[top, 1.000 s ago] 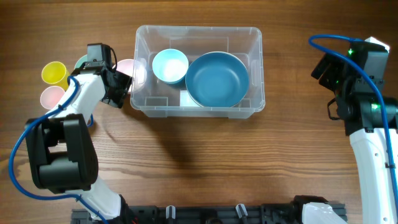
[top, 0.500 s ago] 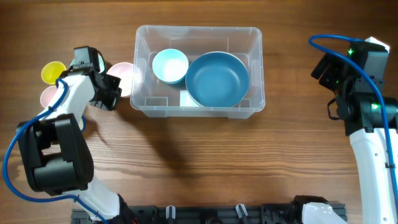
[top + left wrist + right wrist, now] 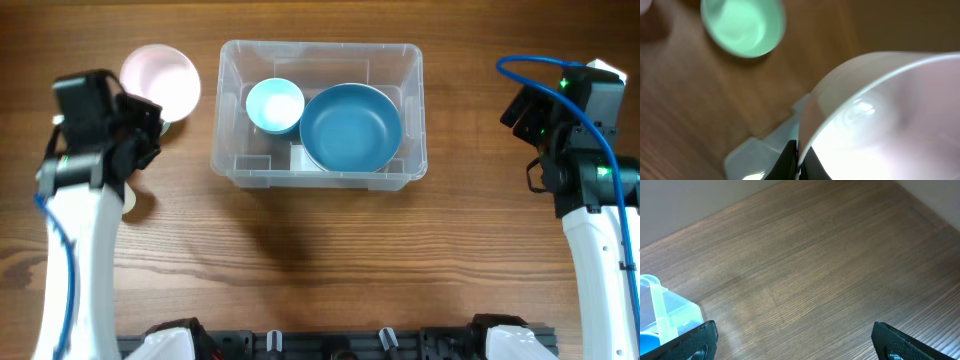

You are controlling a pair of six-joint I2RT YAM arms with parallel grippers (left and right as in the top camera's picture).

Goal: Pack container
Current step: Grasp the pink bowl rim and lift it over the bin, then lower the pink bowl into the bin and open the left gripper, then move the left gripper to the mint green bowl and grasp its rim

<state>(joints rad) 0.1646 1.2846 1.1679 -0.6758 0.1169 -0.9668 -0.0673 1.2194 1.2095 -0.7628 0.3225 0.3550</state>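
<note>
**Pink bowl held up beside a half-filled container**

From overhead, the left hand [image 3: 143,112] holds a pink bowl [image 3: 160,80] above the tabletop [image 3: 300,250], just off the far left corner of the container [image 3: 320,46]. The clear container sits mid-table with its long axis running left to right. It lies to the right of the left hand, on the robot's own right. A small pale-blue bowl [image 3: 274,105] sits in its left half and a big blue bowl [image 3: 350,127] fills most of its right half. The right hand [image 3: 528,112] waits well apart, beyond the container's right end. The left hand is much the nearer, so the next carry looks likely to run rightward over the near short wall.

In the left wrist view, the dark fingers [image 3: 790,152] are clamped on the pink bowl's rim, and the bowl's pale inside fills the right of the picture. A green bowl [image 3: 742,25] rests on the tabletop below and away from the hand. A pale, clear-looking shape shows at the lower left. It is a corner of the container.

In the right wrist view, the right hand's fingers are spread wide at the lower corners with nothing between them. Bare tabletop lies ahead, and a corner of the container [image 3: 660,311] shows at the left edge.
</note>
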